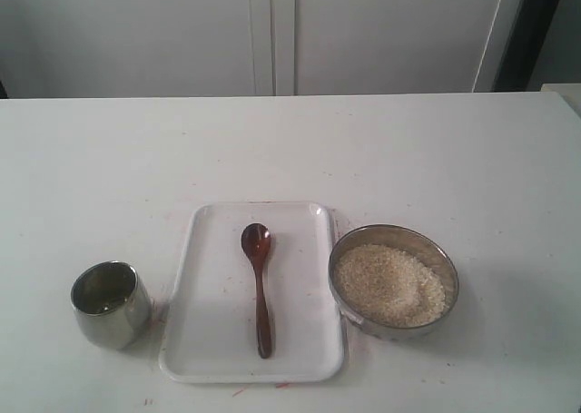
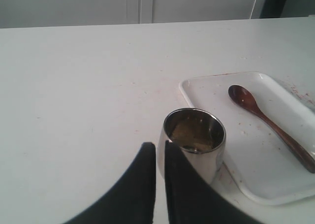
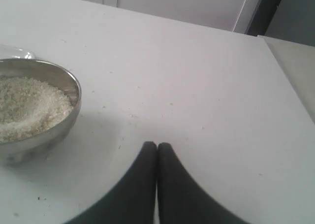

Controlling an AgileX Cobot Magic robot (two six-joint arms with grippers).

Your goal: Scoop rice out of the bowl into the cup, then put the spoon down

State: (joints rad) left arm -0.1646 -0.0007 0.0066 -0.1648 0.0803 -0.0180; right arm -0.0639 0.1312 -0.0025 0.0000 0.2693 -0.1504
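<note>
Nothing scooped yet: spoon (image 1: 260, 289) lies on the tray (image 1: 205, 340) at centre frame; left gripper open, right closed, both empty; next, grasp its handle

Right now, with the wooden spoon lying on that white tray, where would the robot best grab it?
Probably on the long thin handle, around its middle, coming straight down from above. The spoon lies flat on the tray, its bowl pointing away toward the far edge, with bare tray on both sides of the handle for the fingers to straddle it.
</note>
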